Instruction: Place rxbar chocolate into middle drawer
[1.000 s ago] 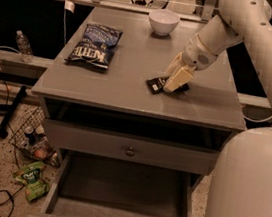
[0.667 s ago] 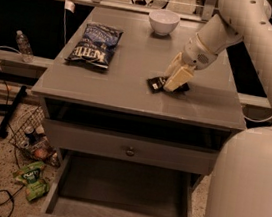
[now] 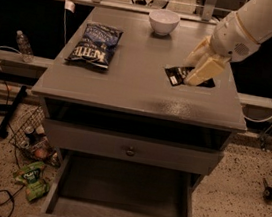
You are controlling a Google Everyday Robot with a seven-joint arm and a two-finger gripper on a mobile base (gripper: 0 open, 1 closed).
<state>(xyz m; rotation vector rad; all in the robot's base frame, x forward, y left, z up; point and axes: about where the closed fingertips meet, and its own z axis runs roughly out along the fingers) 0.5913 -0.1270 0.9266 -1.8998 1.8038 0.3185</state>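
Note:
The rxbar chocolate (image 3: 177, 75), a small flat black wrapper with white lettering, is held around its middle by my gripper (image 3: 197, 73) just above the right part of the grey tabletop (image 3: 129, 84), tilted, with a dark shadow below. The cream fingers (image 3: 206, 70) close on the bar from above. The middle drawer (image 3: 57, 190) stands pulled open at the bottom of the cabinet, below and to the left of the gripper. Its dark floor holds nothing.
A dark blue Kettle chip bag (image 3: 95, 44) lies on the left of the tabletop. A white bowl (image 3: 163, 21) stands at the back. A closed drawer front with a round knob (image 3: 130, 151) sits above the open drawer. Litter and cables (image 3: 30, 176) lie on the floor at left.
The gripper and the bar have moved right and upward off the tabletop. The arm's bulk has left the lower right of the view.

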